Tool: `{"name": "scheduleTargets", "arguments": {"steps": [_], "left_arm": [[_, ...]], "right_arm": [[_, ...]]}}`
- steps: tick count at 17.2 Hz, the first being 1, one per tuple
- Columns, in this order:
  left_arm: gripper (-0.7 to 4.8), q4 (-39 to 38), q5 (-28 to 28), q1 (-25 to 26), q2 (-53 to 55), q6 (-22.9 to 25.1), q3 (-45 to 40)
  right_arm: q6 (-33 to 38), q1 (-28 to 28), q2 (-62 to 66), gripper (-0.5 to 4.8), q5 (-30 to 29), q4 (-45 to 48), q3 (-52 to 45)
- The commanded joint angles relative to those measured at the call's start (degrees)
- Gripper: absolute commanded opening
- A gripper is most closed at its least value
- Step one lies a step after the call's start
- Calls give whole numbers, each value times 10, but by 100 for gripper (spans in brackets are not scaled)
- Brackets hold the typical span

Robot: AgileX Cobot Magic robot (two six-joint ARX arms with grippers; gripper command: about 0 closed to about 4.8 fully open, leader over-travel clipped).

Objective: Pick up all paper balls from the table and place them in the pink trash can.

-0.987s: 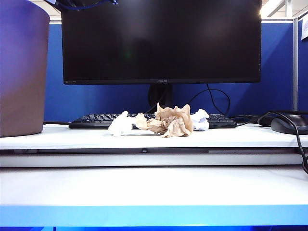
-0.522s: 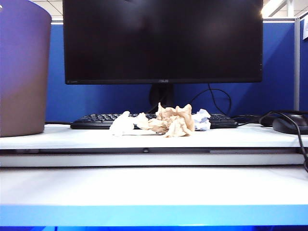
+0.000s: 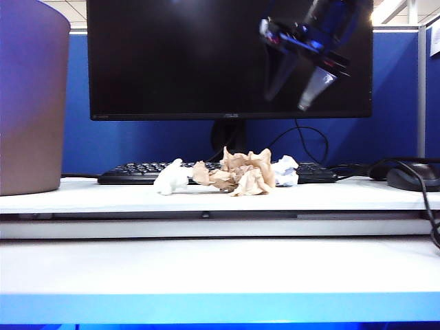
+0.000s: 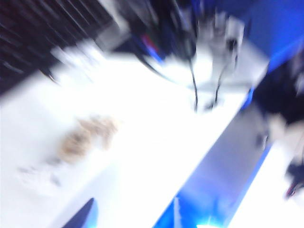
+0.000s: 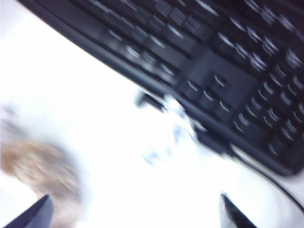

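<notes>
Three paper balls lie together on the table in front of the keyboard: a white one, a larger tan one and a pale bluish-white one. The pink trash can stands at the far left. My right gripper hangs open high above the bluish ball, blurred by motion. Its wrist view shows the right gripper wide open and empty over the bluish ball and tan ball. My left gripper is half open above the table, with the tan ball off to one side. The exterior view does not show it.
A black keyboard and a large monitor stand behind the balls. A dark mouse with looping black cables sits at the right. The table steps down toward a blue-trimmed front edge.
My right arm has swung into the exterior view at the upper right, in front of the monitor. A dark arm part above the trash can has left the view. The paper balls lie as before.
</notes>
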Motion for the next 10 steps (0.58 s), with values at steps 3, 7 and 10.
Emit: {"name": "scheduleTargets", "arguments": {"steps": [3,7,10], "left_arm": [[214,-73,-162,-29,101,13,1],[214,-72,-205,-26,139,15,1],[214,-68,-211,-26,159,19,-7]], "right_arm": [[0,5,3,479,12,40,-87],[16,9,11,479,13,131,-137],[30,9,31,479,11,155,-137]]}}
